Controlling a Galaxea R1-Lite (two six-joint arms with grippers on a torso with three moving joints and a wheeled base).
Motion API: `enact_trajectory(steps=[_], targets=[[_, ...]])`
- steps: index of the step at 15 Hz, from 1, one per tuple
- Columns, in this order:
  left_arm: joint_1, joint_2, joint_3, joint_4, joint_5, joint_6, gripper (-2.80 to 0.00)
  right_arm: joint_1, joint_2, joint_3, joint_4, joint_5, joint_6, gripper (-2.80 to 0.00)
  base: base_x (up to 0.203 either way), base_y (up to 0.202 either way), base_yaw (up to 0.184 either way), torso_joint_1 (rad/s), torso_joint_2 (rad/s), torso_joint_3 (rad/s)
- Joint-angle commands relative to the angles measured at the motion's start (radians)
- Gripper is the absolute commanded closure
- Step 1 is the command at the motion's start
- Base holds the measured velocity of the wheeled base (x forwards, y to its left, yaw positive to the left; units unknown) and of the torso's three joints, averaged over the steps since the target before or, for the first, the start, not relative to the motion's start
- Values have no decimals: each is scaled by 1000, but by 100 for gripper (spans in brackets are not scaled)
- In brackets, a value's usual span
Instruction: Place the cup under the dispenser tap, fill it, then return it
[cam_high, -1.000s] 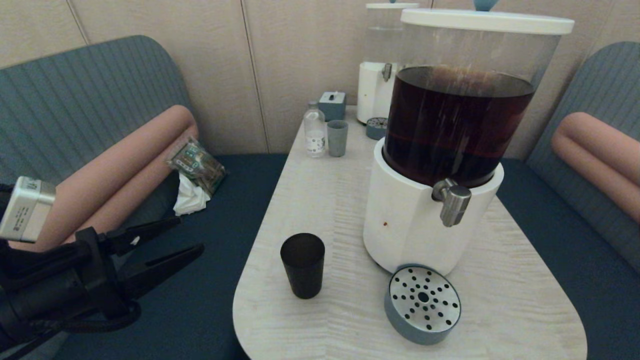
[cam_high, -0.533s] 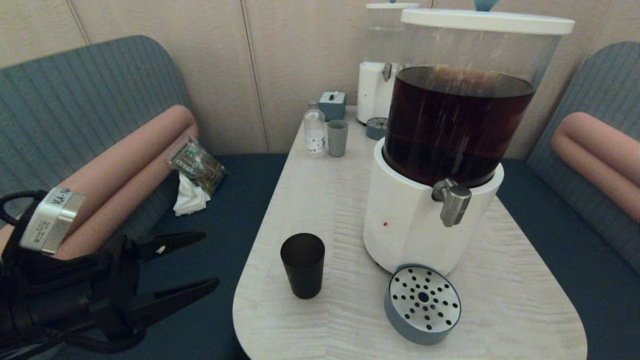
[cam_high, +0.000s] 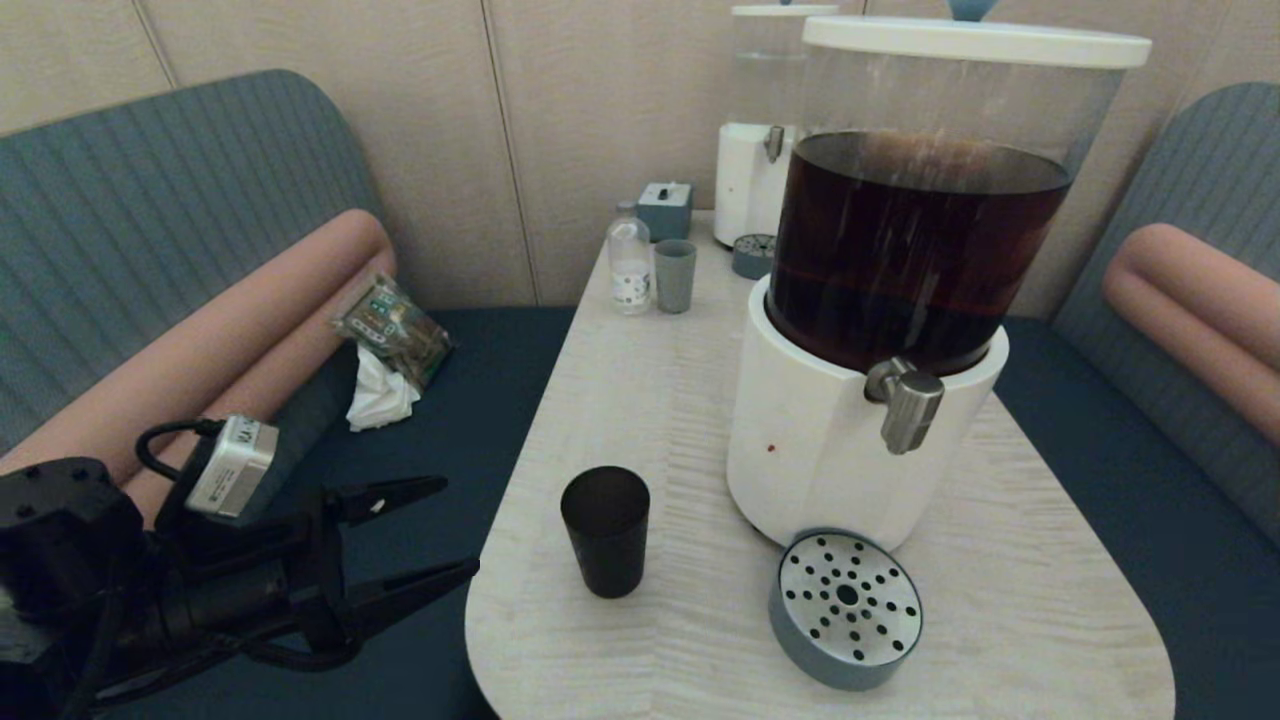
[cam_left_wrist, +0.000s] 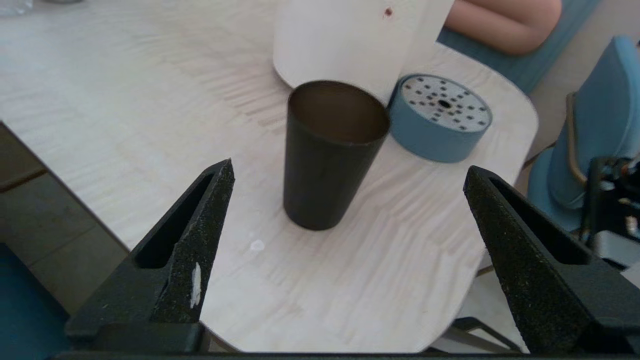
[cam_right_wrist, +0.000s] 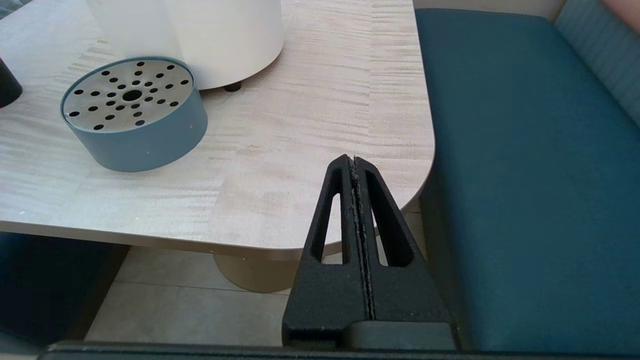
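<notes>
The matte black cup (cam_high: 605, 545) (cam_left_wrist: 327, 155) stands upright and empty near the front left of the pale wood table (cam_high: 640, 400), left of the big dispenser's white base (cam_high: 830, 450). The steel dispenser tap (cam_high: 908, 402) juts out above the round blue drip tray (cam_high: 846, 606) (cam_left_wrist: 440, 117) (cam_right_wrist: 132, 112). My left gripper (cam_high: 455, 528) (cam_left_wrist: 347, 172) hangs open just off the table's left edge, pointing at the cup and a short way from it. My right gripper (cam_right_wrist: 354, 161) is shut and empty below the table's front right corner, outside the head view.
A pale grey-blue tumbler (cam_high: 675, 276), a small bottle (cam_high: 629, 261), a little box (cam_high: 665, 208) and a clear-tank dispenser (cam_high: 760, 140) stand at the table's far end. Blue bench seats flank the table; a packet and tissue (cam_high: 392, 350) lie on the left one.
My left gripper has moved right and slightly down towards the table edge and the cup, with its jaws spread wider. The cup and dispenser have not moved.
</notes>
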Motion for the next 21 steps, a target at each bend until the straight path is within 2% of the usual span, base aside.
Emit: enact_trajectory(steps=[1, 4, 10, 21], targets=[[-1, 58, 4, -13, -8, 23, -280, 0, 0, 0, 0, 0, 1, 0, 0, 0, 0, 0, 0, 0], [-56, 88, -12, -13, -32, 41, -280, 0, 1, 0, 0, 0, 1, 0, 0, 0, 0, 0, 0, 0], [-123, 200, -99, -13, -25, 53, -280, 0, 1, 0, 0, 0, 1, 0, 0, 0, 0, 0, 0, 0], [-147, 327, -214, -13, 0, 68, -280, 0, 0, 0, 0, 0, 1, 0, 0, 0, 0, 0, 0, 0]])
